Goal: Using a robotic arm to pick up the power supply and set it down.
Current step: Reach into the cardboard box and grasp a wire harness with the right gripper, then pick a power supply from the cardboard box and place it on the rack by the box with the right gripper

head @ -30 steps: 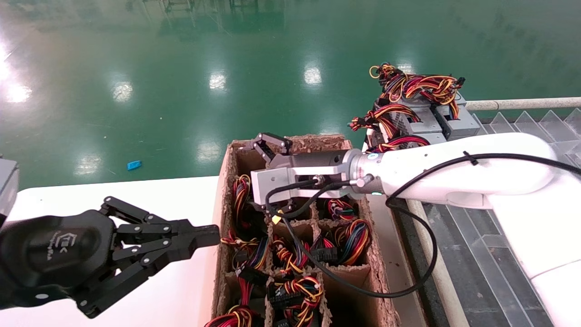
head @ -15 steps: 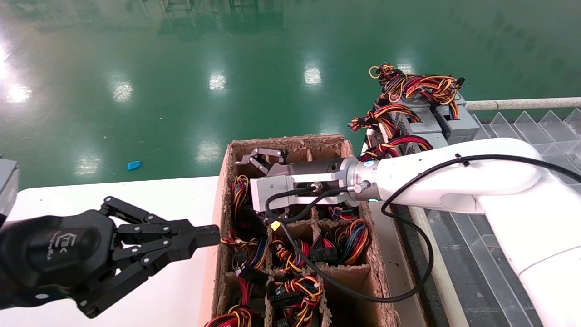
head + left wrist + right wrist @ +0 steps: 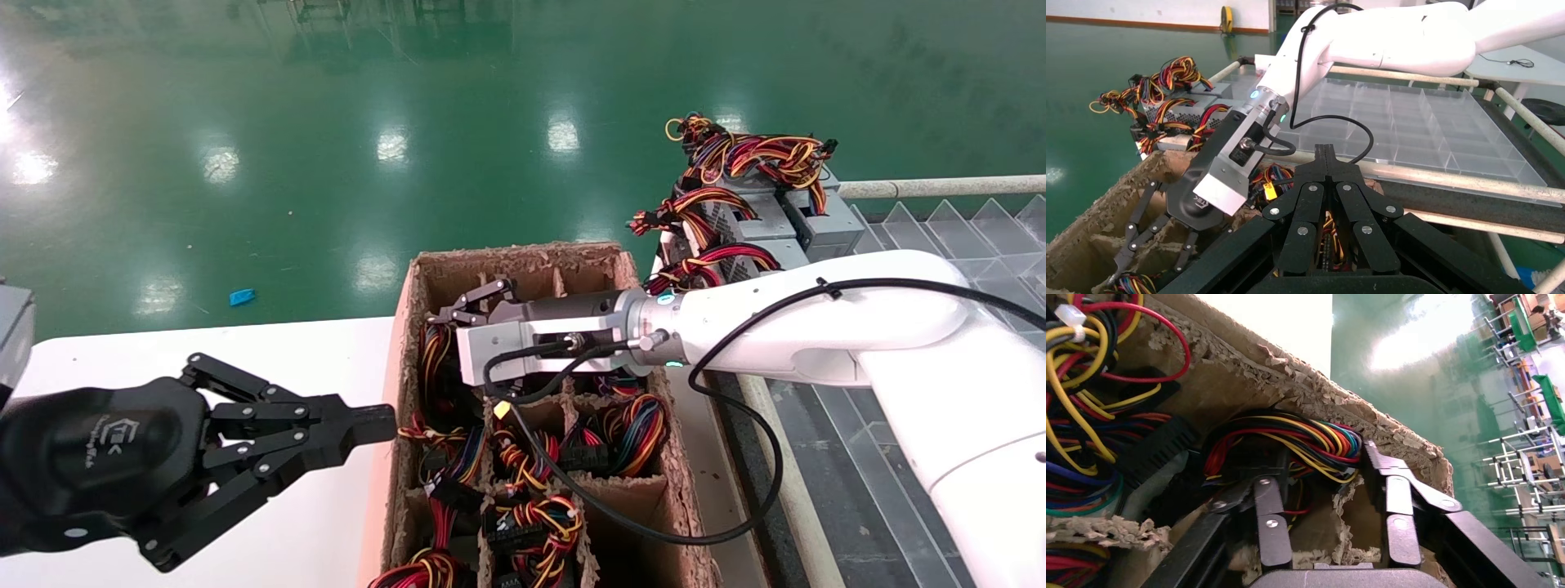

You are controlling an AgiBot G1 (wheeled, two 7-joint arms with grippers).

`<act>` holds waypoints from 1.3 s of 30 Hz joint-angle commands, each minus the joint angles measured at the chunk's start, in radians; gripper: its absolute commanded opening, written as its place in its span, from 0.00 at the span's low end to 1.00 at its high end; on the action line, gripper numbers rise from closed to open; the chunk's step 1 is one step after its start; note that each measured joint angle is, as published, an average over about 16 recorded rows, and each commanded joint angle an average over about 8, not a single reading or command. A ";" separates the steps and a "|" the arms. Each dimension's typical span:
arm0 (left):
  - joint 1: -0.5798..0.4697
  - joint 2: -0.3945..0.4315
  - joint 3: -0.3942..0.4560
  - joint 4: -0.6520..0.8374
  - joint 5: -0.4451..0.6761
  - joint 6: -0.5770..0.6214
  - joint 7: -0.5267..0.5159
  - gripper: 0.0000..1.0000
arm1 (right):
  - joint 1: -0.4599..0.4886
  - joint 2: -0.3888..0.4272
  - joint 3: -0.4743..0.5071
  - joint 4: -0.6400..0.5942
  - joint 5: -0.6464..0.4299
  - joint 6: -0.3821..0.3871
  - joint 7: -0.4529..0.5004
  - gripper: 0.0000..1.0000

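My right gripper [image 3: 458, 314] hangs open inside the far end of a brown cardboard divider box [image 3: 523, 255]. In the right wrist view its fingertips [image 3: 1324, 456] reach an arching bundle of red, yellow and black wires [image 3: 1291, 438]. A torn cardboard divider stands between the fingers. That bundle [image 3: 435, 347] belongs to the power supply; its grey body is hidden down in the compartment. The left wrist view shows the same gripper [image 3: 1147, 272] spread over the box's end cell. My left gripper [image 3: 376, 423] is parked, shut, over the white table beside the box's left wall.
Some other cells hold more wire bundles [image 3: 629, 429]. Grey power supply boxes with wires [image 3: 768, 216] are stacked at the back right. A clear plastic divided tray [image 3: 940, 220] lies to the right. The white table [image 3: 310, 351] is to the left, green floor beyond.
My right gripper has come down a little further into the far-left cell. The left arm has not moved.
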 commanded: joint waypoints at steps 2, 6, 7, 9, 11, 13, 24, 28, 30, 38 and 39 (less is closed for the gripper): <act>0.000 0.000 0.000 0.000 0.000 0.000 0.000 0.00 | 0.002 -0.002 0.002 -0.011 0.005 -0.003 -0.007 0.00; 0.000 0.000 0.000 0.000 0.000 0.000 0.000 0.00 | 0.004 -0.001 0.007 -0.015 0.015 -0.010 -0.014 0.00; 0.000 0.000 0.000 0.000 0.000 0.000 0.000 0.00 | 0.004 0.000 0.008 -0.016 0.019 -0.012 -0.014 0.00; 0.000 0.000 0.000 0.000 0.000 0.000 0.000 0.00 | 0.004 0.002 0.012 -0.018 0.027 -0.018 -0.011 0.00; 0.000 0.000 0.000 0.000 0.000 0.000 0.000 0.00 | 0.005 0.005 0.017 -0.020 0.037 -0.026 -0.004 0.00; 0.000 0.000 0.000 0.000 0.000 0.000 0.000 0.00 | 0.007 0.011 0.023 -0.020 0.048 -0.034 0.004 0.00; 0.000 0.000 0.000 0.000 0.000 0.000 0.000 0.00 | 0.001 0.074 0.072 0.030 0.122 -0.065 0.059 0.00; 0.000 0.000 0.000 0.000 0.000 0.000 0.000 0.00 | -0.009 0.108 0.118 0.052 0.191 -0.079 0.089 0.00; 0.000 0.000 0.000 0.000 0.000 0.000 0.000 0.00 | -0.011 0.125 0.145 0.064 0.232 -0.089 0.101 0.00; 0.000 0.000 0.000 0.000 0.000 0.000 0.000 0.00 | -0.015 0.187 0.250 0.153 0.367 -0.089 0.107 0.00; 0.000 0.000 0.000 0.000 0.000 0.000 0.000 0.00 | -0.015 0.194 0.260 0.169 0.378 -0.085 0.106 0.00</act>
